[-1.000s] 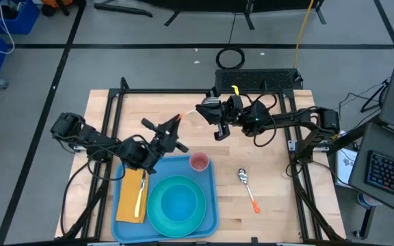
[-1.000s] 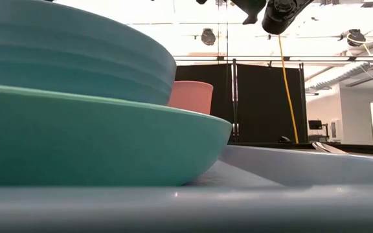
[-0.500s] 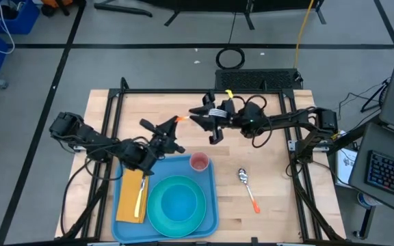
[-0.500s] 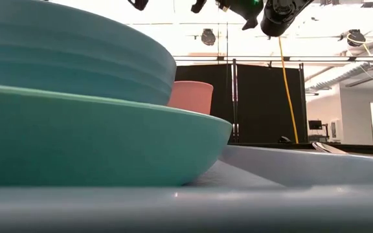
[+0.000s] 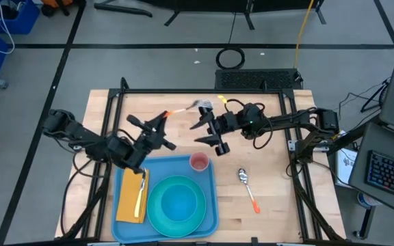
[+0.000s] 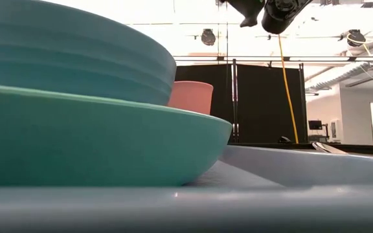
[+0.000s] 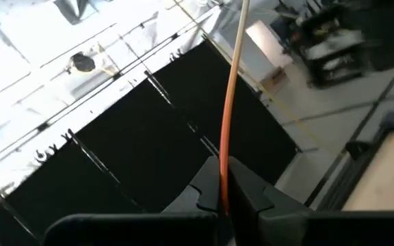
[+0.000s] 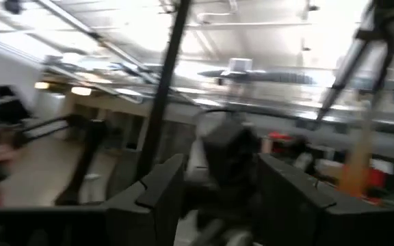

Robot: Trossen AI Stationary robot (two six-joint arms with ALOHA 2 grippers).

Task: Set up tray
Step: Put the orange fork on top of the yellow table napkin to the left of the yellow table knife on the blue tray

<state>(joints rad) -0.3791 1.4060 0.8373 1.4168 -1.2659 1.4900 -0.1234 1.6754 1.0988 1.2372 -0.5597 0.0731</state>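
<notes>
An orange-handled fork [image 5: 185, 108] hangs in the air over the far half of the table, its metal tines [image 5: 204, 104] toward the right; my left gripper [image 5: 160, 123] is shut on its handle. My right gripper [image 5: 204, 132] stands open right at the fork's tine end. The light-blue tray [image 5: 211, 203] lies at the near edge. It carries a yellow napkin [image 5: 128, 199] with a utensil [image 5: 141, 192] on it, a teal plate [image 5: 157, 213] with a blue bowl [image 5: 178, 202], and a pink cup [image 5: 198, 162]. My left gripper pinches the fork's thin orange handle [image 7: 224, 179] between its two fingers, at the end away from the tines. The handle runs on out past the fingertips, along the fingers. The fork is lifted clear of the table, its tines toward my right gripper.
A spoon [image 5: 247, 186] with an orange handle lies on the bare wood right of the tray. Black frame rails [image 5: 204, 91] run along the table's far and side edges. In the low view the plate [image 6: 96, 139] and bowl [image 6: 76, 52] fill the foreground.
My right gripper has opened and let go of the fork's tine end, turning as it did. My left gripper has gone toward the table's left edge and up, still shut on the handle, and has carried the fork along.
</notes>
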